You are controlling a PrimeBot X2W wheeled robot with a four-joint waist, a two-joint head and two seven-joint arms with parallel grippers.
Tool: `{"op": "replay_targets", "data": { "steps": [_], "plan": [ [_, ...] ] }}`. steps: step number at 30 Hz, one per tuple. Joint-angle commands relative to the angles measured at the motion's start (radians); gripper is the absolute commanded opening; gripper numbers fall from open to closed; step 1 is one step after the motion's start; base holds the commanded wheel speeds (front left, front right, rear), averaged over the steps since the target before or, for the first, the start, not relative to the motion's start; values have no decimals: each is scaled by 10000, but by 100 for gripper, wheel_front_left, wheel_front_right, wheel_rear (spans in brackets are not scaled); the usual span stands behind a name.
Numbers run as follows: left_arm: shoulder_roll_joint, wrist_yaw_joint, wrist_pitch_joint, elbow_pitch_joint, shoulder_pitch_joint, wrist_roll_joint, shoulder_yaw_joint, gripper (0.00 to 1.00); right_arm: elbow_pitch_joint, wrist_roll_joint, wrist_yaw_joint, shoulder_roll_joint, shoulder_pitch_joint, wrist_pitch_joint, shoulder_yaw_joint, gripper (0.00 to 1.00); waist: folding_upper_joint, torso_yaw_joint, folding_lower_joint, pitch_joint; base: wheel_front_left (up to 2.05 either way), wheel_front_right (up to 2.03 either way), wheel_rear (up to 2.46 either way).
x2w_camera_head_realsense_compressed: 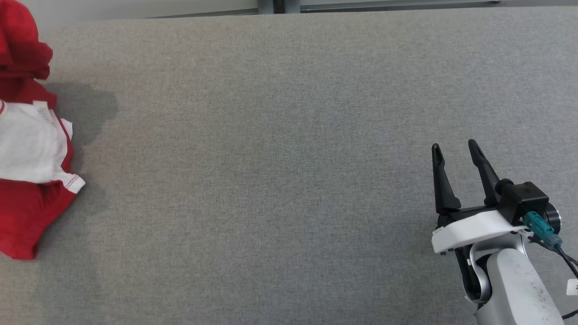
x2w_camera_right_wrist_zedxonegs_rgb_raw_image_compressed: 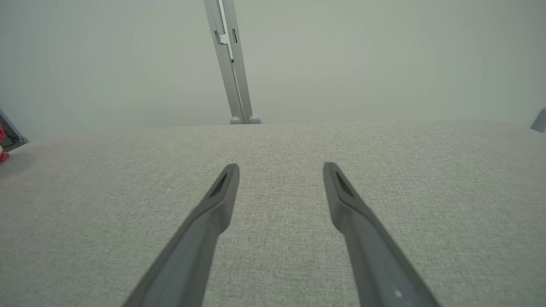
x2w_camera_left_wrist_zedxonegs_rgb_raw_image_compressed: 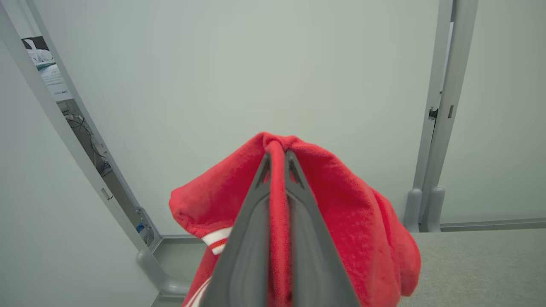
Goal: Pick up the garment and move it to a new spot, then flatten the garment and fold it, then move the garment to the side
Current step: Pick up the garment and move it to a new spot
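While the left gripper [x2w_camera_left_wrist_zedxonegs_rgb_raw_image_compressed: 279, 158] has its two fingers pressed together on a fold of the red garment [x2w_camera_left_wrist_zedxonegs_rgb_raw_image_compressed: 349, 221], the cloth drapes over both sides of them and hangs down toward the grey table [x2w_camera_head_realsense_compressed: 289, 189]. A white-and-red striped trim shows on the hanging part just left of the fingers. From the head view the garment sits bunched at the far left edge of the table, its upper part raised in a lump and casting a shadow on the table surface beside it. A white inner panel with a small label faces up across its middle, and red cloth lies below that. At the table's lower right corner the right gripper [x2w_camera_head_realsense_compressed: 454, 145] hovers with its jaws apart and nothing between them, well apart from the garment, with bare grey surface across the whole stretch between the two. Beyond the table's far edge stand pale wall panels [x2w_camera_right_wrist_zedxonegs_rgb_raw_image_compressed: 384, 55] joined by a grey metal post [x2w_camera_right_wrist_zedxonegs_rgb_raw_image_compressed: 230, 64]. At the table's far left corner a gap between panels [x2w_camera_left_wrist_zedxonegs_rgb_raw_image_compressed: 87, 132] shows cables and a printed sheet.
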Motion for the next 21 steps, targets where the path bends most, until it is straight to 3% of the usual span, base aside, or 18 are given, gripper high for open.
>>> {"op": "replay_targets", "data": {
  "steps": [1, 8, 15, 21],
  "plan": [
    [27, 21, -79, -296, -276, 135, -79, 0, 78, 116, -7, -37, 105, -80, 38, 100, -1, -257, 1, -289, 0, 0, 0],
    [-418, 46, 506, -2452, -1028, 167, -437, 0, 73, 470, -7, -36, 255, -77, 176, 100, -1, -1049, 1, -446, 0, 0, 0],
    [-1333, 308, 1352, -4473, -1268, -76, -919, 0, -106, 742, -7, -33, 267, -79, 233, 100, -1, -1928, 1, -225, 0, 0, 0],
    [-2220, 398, 1690, -5266, -705, 165, -1860, 0, -219, 912, -7, -33, 249, -81, 256, 100, -1, -2543, 1, -1, 0, 0, 0]
  ]
}}
